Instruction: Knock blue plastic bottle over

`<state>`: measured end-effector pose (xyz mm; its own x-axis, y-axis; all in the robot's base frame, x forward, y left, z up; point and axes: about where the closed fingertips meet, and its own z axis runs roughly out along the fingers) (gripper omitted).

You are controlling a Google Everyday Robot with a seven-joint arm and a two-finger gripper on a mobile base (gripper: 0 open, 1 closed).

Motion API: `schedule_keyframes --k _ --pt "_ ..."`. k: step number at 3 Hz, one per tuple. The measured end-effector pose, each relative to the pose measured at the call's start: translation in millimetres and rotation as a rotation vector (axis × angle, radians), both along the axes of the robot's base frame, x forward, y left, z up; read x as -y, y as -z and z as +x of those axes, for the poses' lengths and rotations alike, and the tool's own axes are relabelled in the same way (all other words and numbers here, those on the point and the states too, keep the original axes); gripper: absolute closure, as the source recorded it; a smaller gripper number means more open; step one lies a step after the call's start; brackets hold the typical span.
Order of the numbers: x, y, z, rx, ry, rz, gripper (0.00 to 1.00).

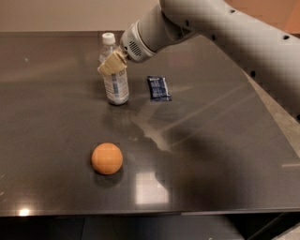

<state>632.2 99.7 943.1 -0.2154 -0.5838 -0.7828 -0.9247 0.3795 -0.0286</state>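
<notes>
Gripper (pixel 112 64) at the upright blue plastic bottle (pixel 116 88)
Fingers (pixel 108 67) partly open; dark packet (pixel 159 88) just beside it, orange ball (pixel 107 158) well apart.

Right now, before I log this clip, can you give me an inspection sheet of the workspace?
Surface: dark glossy table, light glare near front edge.
Job's things: water bottle standing upright, not yet knocked over.
Clutter: orange ball nearer the front; dark blue packet lying flat, right of the bottle in view.
Gripper: gripper at the bottle's upper part, just below the cap; contact unclear.
Cables: nothing seen.
Surroundings: pale wall behind; floor at right.
</notes>
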Motion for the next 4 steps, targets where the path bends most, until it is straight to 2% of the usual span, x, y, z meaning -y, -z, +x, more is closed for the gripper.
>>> schedule_keyframes --k 1,2,3,4 --pt "11.7 -21.7 -11.6 0.027 -0.028 -0.017 0.88" --pt "32.7 -44.7 -24.1 0.049 -0.065 -0.112 1.00" --pt "63.7 -48.0 -43.3 0.025 -0.109 -0.274 1.00" --pt "99.0 -34.5 -73.2 -0.047 -0.167 -0.435 1.00"
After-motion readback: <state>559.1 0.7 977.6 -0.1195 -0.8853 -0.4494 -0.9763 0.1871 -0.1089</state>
